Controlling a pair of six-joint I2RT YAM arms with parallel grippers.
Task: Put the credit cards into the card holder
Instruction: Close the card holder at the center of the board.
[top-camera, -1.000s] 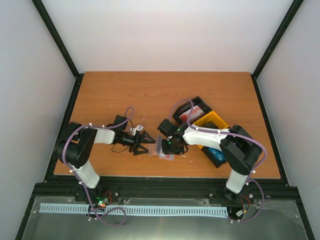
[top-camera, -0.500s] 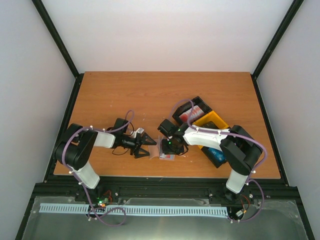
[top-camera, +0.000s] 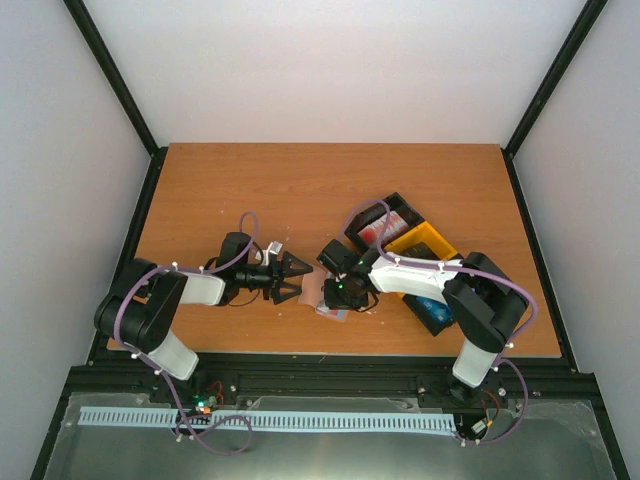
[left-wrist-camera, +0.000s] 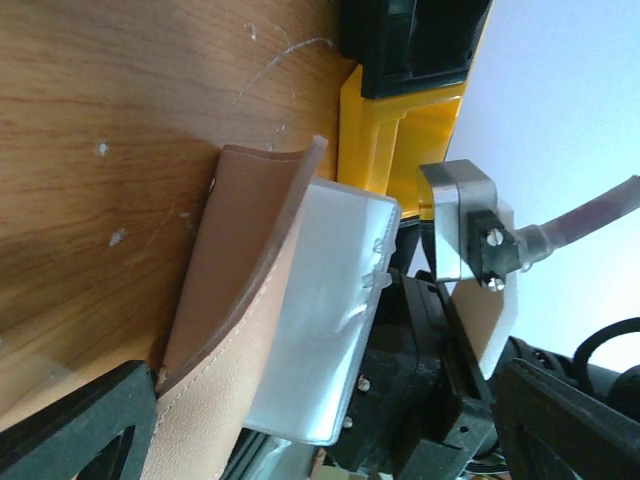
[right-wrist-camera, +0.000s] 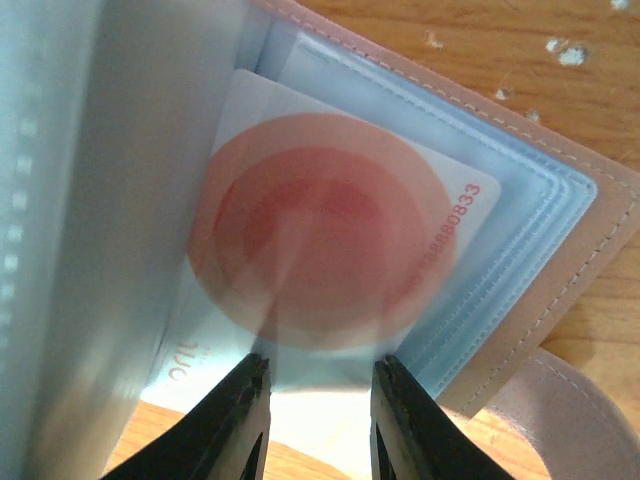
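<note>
The card holder (top-camera: 333, 308) lies open near the table's front edge, its tan cover (left-wrist-camera: 235, 300) curling up and a pale pocket leaf (left-wrist-camera: 325, 320) standing free. In the right wrist view a white credit card with a red disc (right-wrist-camera: 330, 230) lies partway in a see-through pocket of the card holder (right-wrist-camera: 560, 290). My right gripper (right-wrist-camera: 318, 375) hovers over the card's near end, jaws partly apart, nothing clamped between them. My left gripper (top-camera: 291, 277) is wide open just left of the holder, whose cover stands by its left finger (left-wrist-camera: 80, 425). More red cards (top-camera: 378, 232) and a blue one (top-camera: 432, 310) sit in the tray.
The black-and-yellow three-compartment tray (top-camera: 420, 243) lies right of the holder, under my right arm; its yellow wall (left-wrist-camera: 400, 130) shows behind the holder in the left wrist view. The table's front edge runs close below the holder.
My left arm has swung and its open gripper has shifted slightly away from the front edge, beside the holder. The right gripper and card have stayed put.
</note>
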